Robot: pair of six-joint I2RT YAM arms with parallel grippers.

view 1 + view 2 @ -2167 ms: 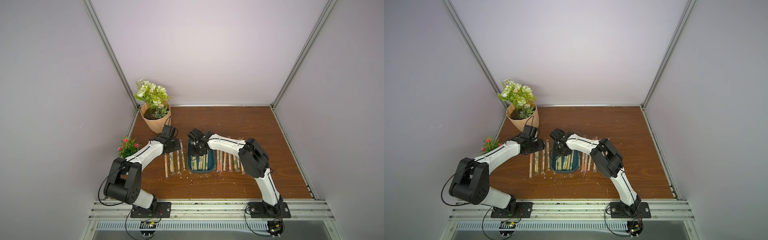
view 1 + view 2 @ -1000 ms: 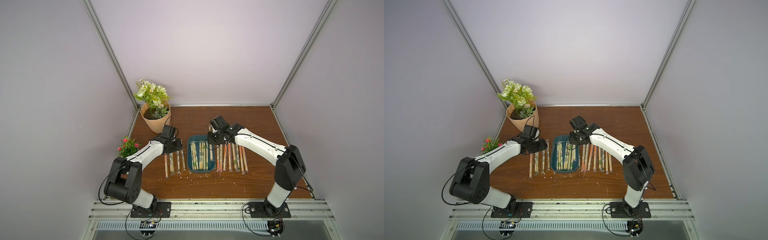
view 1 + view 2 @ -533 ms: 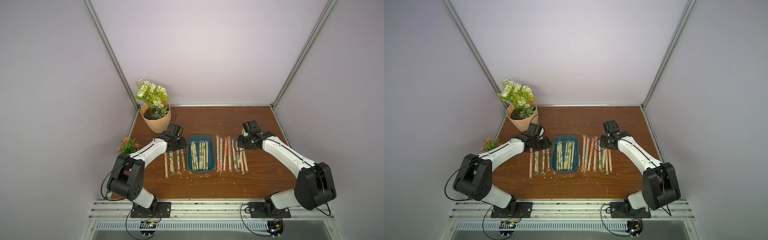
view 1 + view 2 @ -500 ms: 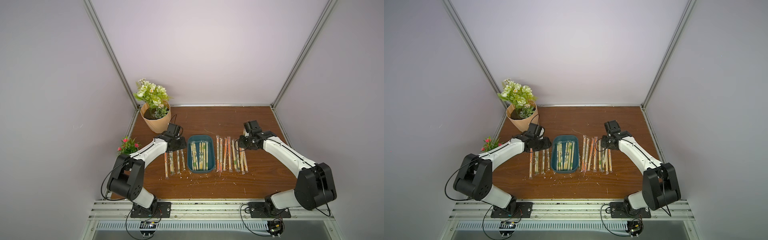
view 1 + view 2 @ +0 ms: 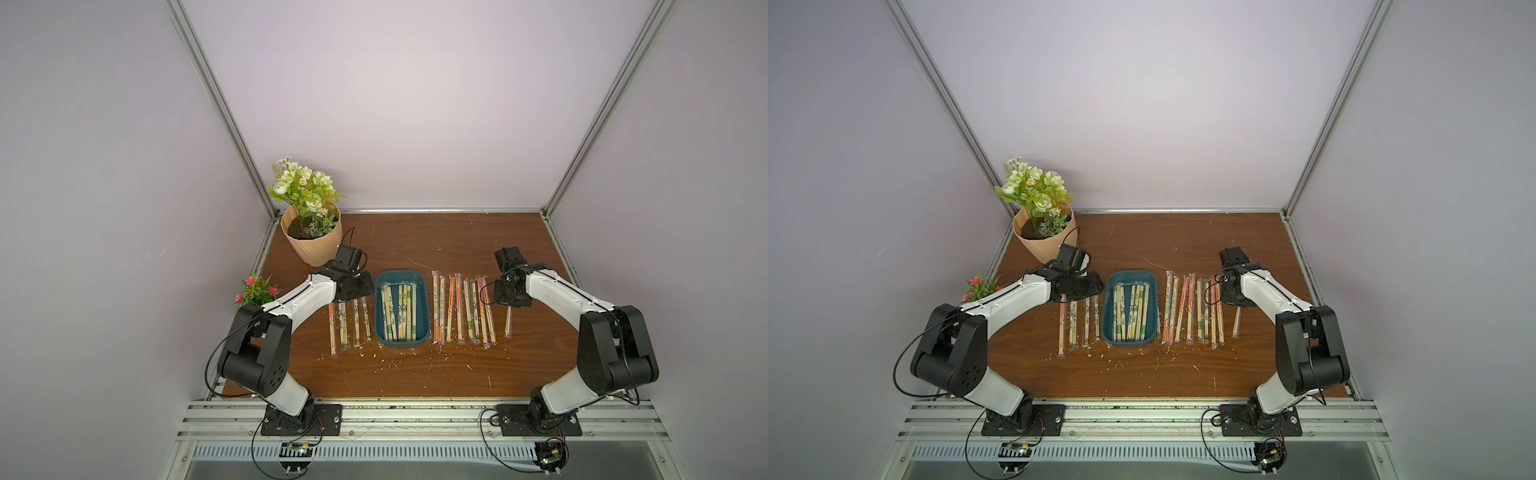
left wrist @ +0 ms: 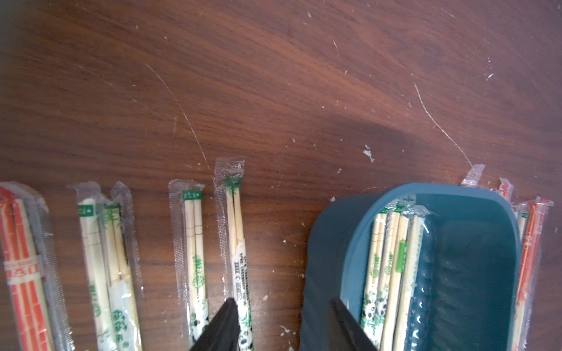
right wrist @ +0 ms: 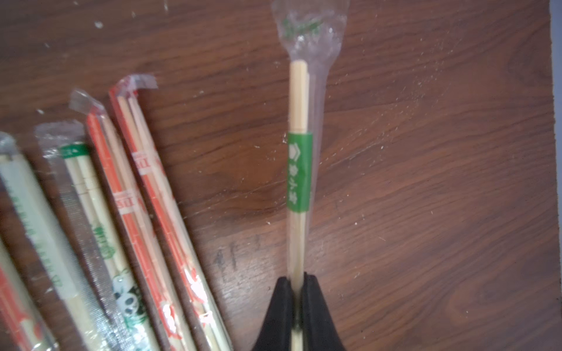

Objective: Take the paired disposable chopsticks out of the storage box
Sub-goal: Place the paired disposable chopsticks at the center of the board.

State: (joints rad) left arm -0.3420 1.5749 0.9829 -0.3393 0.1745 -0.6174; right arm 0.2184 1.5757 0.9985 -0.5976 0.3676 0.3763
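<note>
The dark teal storage box [image 5: 401, 273] [image 5: 1129, 274] sits mid-table with several paired disposable chopsticks [image 5: 399, 311] [image 6: 392, 258] inside. More sleeved pairs lie in rows on the wood to its left [image 5: 349, 324] and right [image 5: 461, 311]. My right gripper [image 7: 297, 282] [image 5: 510, 297] is shut on one green-banded pair [image 7: 299, 170] [image 5: 508, 326], held low over the table just beyond the right row's outer end. My left gripper [image 6: 281, 307] [image 5: 352, 286] is open and empty, over the gap between the left row and the box's wall [image 6: 474, 194].
A peach flower pot [image 5: 313, 245] stands at the back left, close behind my left wrist. A small pink-flowered plant [image 5: 257, 289] sits by the left wall. Walls and metal rails enclose the table. Small plastic scraps [image 5: 390, 357] litter the wood near the front.
My right arm swung from the storage box to the right across the laid-out row, carrying a pair, and is still moving. My left gripper shifted slightly toward the box.
</note>
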